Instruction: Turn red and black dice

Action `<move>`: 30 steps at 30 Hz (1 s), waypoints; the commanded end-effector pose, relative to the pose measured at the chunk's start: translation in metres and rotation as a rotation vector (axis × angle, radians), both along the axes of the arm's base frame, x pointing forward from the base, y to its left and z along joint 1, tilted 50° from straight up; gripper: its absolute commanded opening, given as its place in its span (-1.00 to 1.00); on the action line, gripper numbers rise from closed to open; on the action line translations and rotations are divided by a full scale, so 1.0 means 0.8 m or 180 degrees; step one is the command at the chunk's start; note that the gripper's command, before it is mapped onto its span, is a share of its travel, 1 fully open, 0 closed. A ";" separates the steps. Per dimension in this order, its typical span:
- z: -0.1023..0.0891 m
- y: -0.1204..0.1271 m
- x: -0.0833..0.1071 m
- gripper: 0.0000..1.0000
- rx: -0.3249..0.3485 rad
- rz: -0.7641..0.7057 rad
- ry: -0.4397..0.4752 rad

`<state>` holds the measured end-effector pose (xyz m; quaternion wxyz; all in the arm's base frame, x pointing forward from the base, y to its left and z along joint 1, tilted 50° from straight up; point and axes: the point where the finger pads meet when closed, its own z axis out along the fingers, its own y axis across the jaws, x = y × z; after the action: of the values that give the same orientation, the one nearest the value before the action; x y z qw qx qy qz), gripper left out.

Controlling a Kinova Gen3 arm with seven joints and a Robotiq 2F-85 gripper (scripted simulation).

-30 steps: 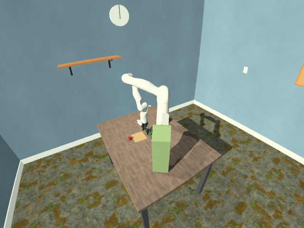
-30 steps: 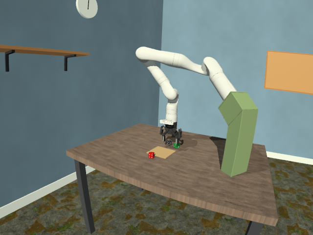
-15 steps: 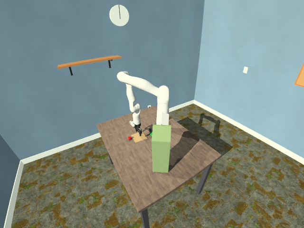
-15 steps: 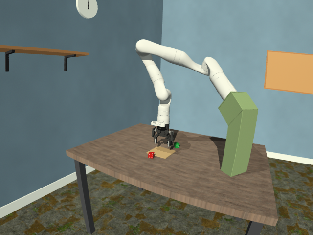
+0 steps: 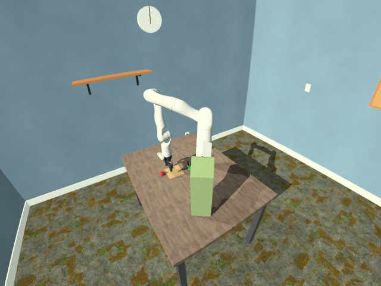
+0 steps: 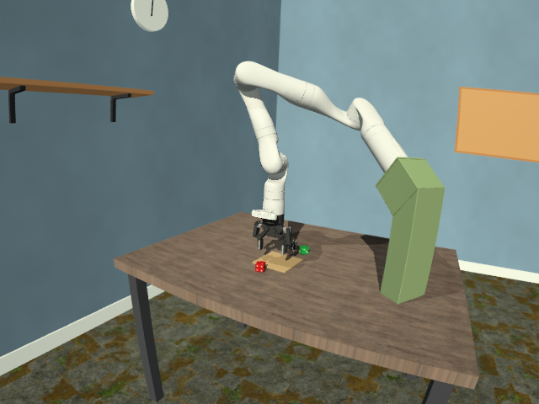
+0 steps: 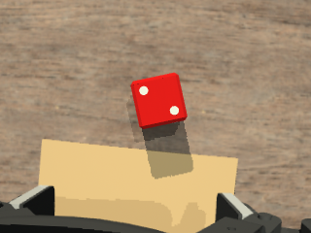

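The red die (image 7: 158, 99) lies on the bare table just off the tan mat (image 7: 138, 186), with 2 on top. It also shows in the exterior view (image 6: 260, 266) at the mat's near left corner (image 6: 277, 261), and in the top view (image 5: 162, 173). My gripper (image 6: 273, 247) hangs open and empty a little above the mat (image 5: 174, 171), fingers pointing down (image 5: 168, 166). The green die (image 6: 304, 249) lies on the table past the mat's far right side. The black die (image 6: 294, 248) is mostly hidden behind my right finger; its top face cannot be read.
A tall green block (image 6: 408, 230) stands on the table to the right, as the arm's base (image 5: 202, 186). The table's edges are well away from the mat.
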<state>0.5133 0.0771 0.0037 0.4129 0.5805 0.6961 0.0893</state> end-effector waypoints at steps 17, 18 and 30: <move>-0.003 0.012 0.001 1.00 -0.0008 0.0037 0.0001; -0.003 0.012 0.001 1.00 -0.0008 0.0037 0.0001; -0.003 0.012 0.001 1.00 -0.0008 0.0037 0.0001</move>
<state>0.5142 0.0860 0.0010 0.4132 0.5761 0.6995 0.0903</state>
